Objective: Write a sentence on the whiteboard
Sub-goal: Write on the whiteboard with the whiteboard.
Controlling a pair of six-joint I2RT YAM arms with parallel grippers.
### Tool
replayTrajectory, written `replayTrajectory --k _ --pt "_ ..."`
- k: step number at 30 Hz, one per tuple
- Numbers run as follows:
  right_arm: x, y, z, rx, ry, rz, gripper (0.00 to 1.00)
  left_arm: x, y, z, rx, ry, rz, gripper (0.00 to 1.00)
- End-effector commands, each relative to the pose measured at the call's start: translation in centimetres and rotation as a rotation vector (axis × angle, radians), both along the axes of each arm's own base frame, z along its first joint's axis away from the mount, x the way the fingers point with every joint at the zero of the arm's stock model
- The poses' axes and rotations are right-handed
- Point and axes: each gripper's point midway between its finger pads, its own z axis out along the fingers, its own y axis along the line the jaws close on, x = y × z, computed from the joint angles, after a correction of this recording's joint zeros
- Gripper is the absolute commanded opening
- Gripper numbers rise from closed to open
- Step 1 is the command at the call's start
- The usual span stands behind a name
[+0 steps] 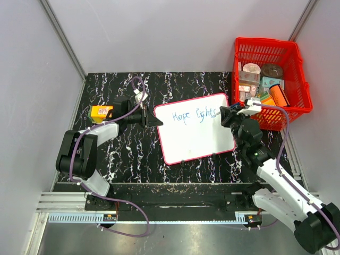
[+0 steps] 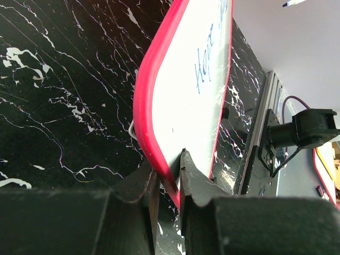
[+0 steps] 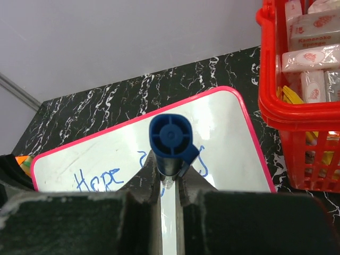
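Closest to the lens, the jaws of the right arm (image 1: 276, 175) are clamping a blue marker (image 3: 170, 139), which is standing over the whiteboard (image 1: 194, 141); its tip is hidden. The jaws of the left arm (image 1: 85, 151) are pinching the board's red-pink frame at its left edge. The whiteboard is propped up askew in the middle of the desk (image 1: 122, 154), near a red basket (image 1: 265, 40). The sentence (image 1: 192, 115) is reading only "Hope lights", in blue, along the upper part.
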Motion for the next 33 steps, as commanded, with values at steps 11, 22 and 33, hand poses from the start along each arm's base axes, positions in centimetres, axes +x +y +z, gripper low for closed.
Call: replayTrajectory --k 11,22,33 --pt "-1.7 4.4 0.6 -0.096 -0.056 0.169 0.0 1.8 0.5 -3.1 0.15 -0.123 0.049 0.0" --pt "-5.9 12.5 -0.4 -0.157 -0.143 0.279 0.0 1.8 0.4 -3.1 0.149 -0.12 0.048 0.0" --pt "-6.7 18.6 -0.9 -0.22 -0.23 0.302 0.0 1.7 0.4 -3.1 0.146 -0.121 0.045 0.0"
